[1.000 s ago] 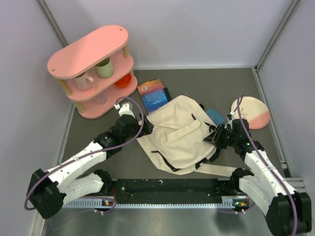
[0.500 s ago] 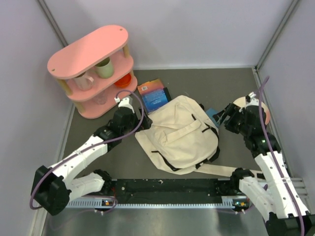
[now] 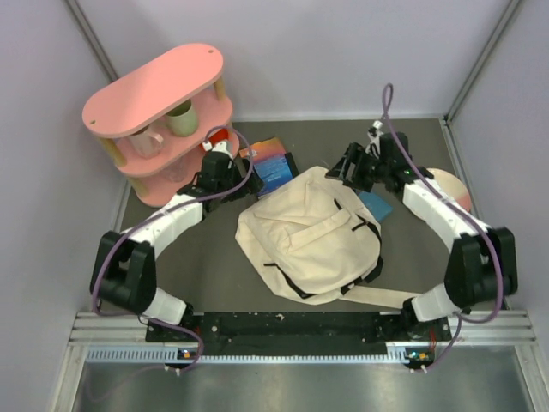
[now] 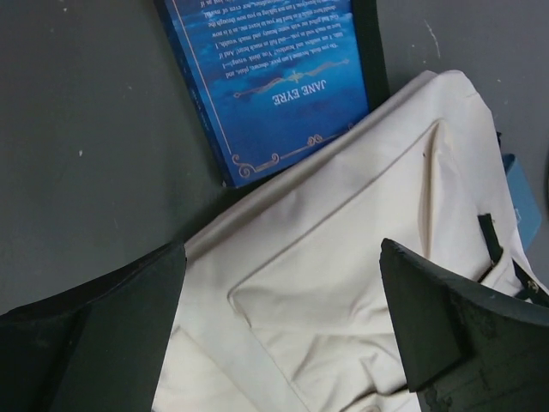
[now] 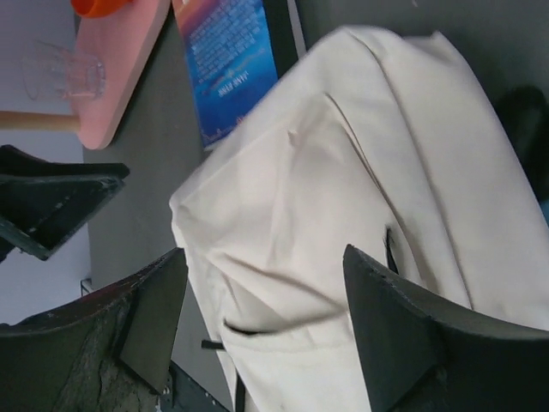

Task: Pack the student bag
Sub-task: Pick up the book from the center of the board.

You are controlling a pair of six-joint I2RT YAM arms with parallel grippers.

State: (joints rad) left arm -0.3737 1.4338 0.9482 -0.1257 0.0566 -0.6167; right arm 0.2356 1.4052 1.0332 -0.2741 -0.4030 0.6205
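- Spread wide on the left gripper (image 4: 283, 283), with nothing pinched. Hovers over the far left edge of the large cream canvas backpack (image 3: 309, 240).
- Parted less wide on the right gripper (image 5: 257, 318), also empty. Hangs above the backpack's far right corner. Cannot tell whether either gripper brushes the cloth.
- As for the backpack: lies flat in the middle of the dark grey table (image 3: 171, 249), front pocket flap up, with a long cream strap (image 3: 386, 296) trailing near the arm bases.
- Just beyond it: a blue paperback book titled Jane Eyre (image 4: 274, 77), its near corner tucked under the backpack's edge, between the two grippers.
- Far left: a pink two-tier oval shelf (image 3: 159, 94) holding a green mug (image 3: 180, 118), a pink mug (image 3: 147, 142) and a clear glass (image 5: 73, 73).
- Beside the backpack's right side: a flat blue item (image 3: 377, 206), partly under the right arm, and past it a round pink plate (image 3: 453, 193), half hidden by that arm.
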